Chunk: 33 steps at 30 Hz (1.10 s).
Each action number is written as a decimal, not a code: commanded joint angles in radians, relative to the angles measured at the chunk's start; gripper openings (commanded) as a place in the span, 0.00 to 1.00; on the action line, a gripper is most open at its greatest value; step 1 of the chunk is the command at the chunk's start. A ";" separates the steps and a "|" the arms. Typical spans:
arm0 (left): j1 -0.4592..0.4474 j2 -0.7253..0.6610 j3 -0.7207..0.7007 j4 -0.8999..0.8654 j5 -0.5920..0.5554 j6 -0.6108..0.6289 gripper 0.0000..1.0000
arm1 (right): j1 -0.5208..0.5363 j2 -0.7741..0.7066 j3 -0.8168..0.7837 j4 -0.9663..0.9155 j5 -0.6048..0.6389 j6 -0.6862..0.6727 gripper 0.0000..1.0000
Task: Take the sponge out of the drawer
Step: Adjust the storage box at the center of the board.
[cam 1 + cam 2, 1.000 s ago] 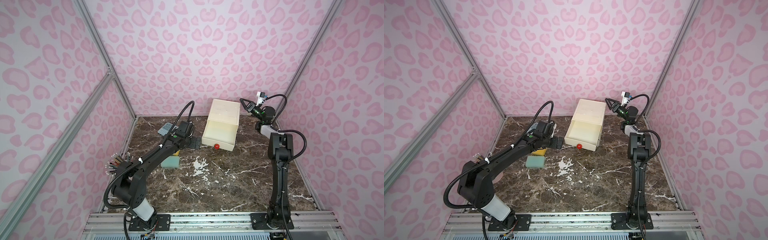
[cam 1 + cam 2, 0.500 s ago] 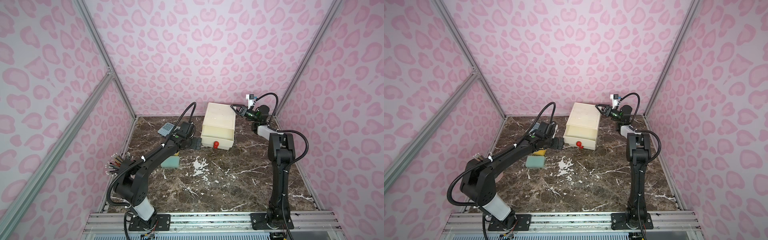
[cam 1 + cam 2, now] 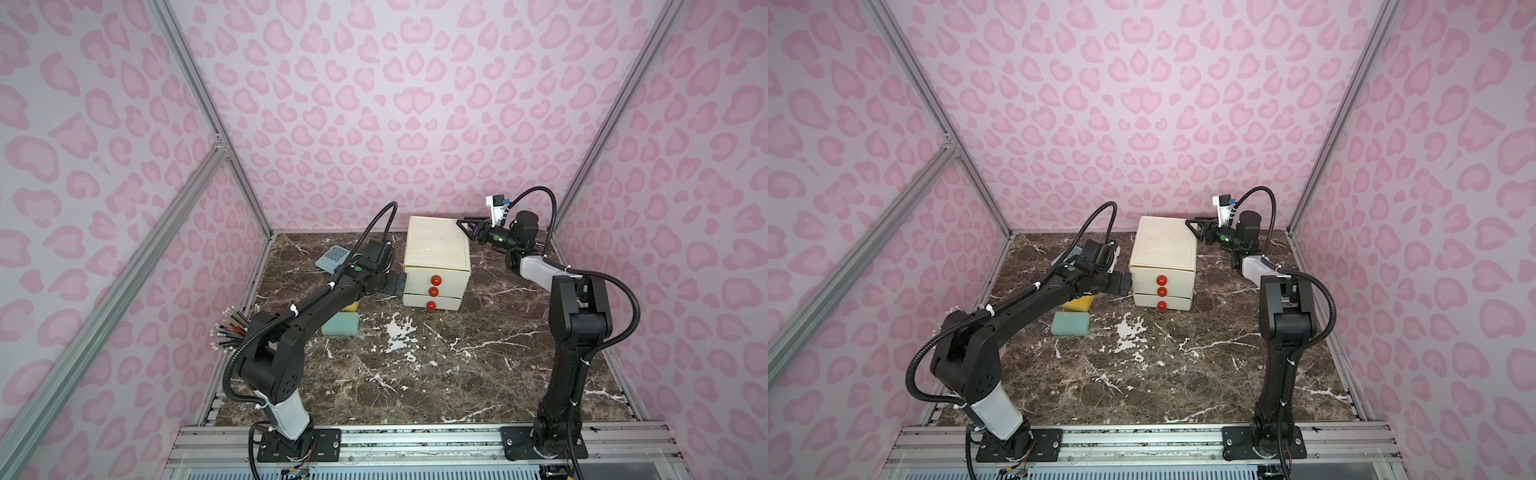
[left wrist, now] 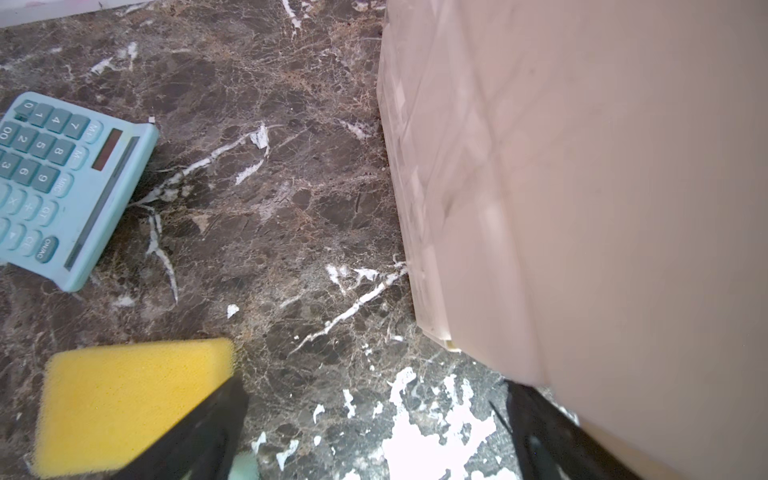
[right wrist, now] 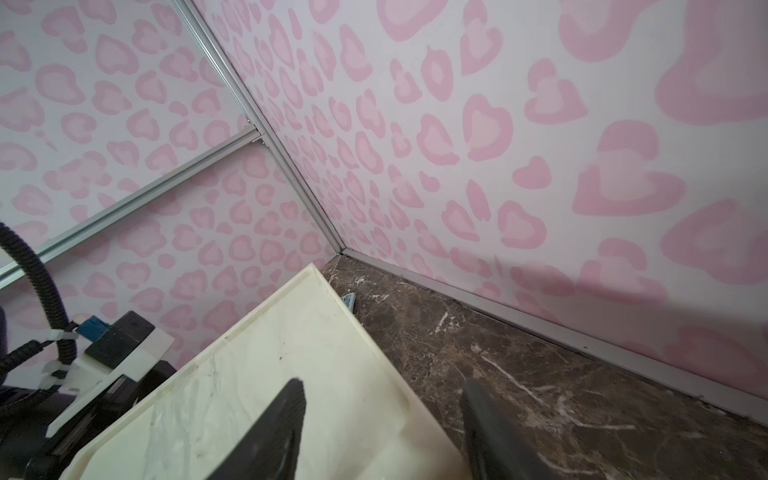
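The cream drawer cabinet [image 3: 437,249] with three red knobs [image 3: 434,291] stands at the back, all fronts pushed in and the lowest a little proud. A yellow sponge [image 3: 353,306] [image 4: 129,399] and a teal sponge [image 3: 340,324] [image 3: 1070,324] lie on the marble left of it, the yellow one half under my left arm. My left gripper [image 3: 395,283] [image 4: 374,388] is open beside the cabinet's left wall, holding nothing. My right gripper [image 3: 462,226] [image 5: 383,383] hovers at the cabinet's back right top corner, jaws apart astride that edge. The drawers' insides are hidden.
A light blue calculator [image 3: 336,257] [image 4: 62,187] lies at the back left, near the left arm. Pink patterned walls enclose the marble table [image 3: 415,374] on three sides, and the back wall runs close behind the cabinet [image 5: 291,395].
A drawer that stood pulled out a second ago is now shut. My right gripper came down and left to the cabinet's back corner, its jaws narrowing. The left arm barely moved.
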 commanded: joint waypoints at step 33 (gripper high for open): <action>0.025 -0.100 -0.091 0.060 0.077 -0.008 0.97 | 0.045 -0.332 -0.322 -0.073 0.447 -0.200 0.60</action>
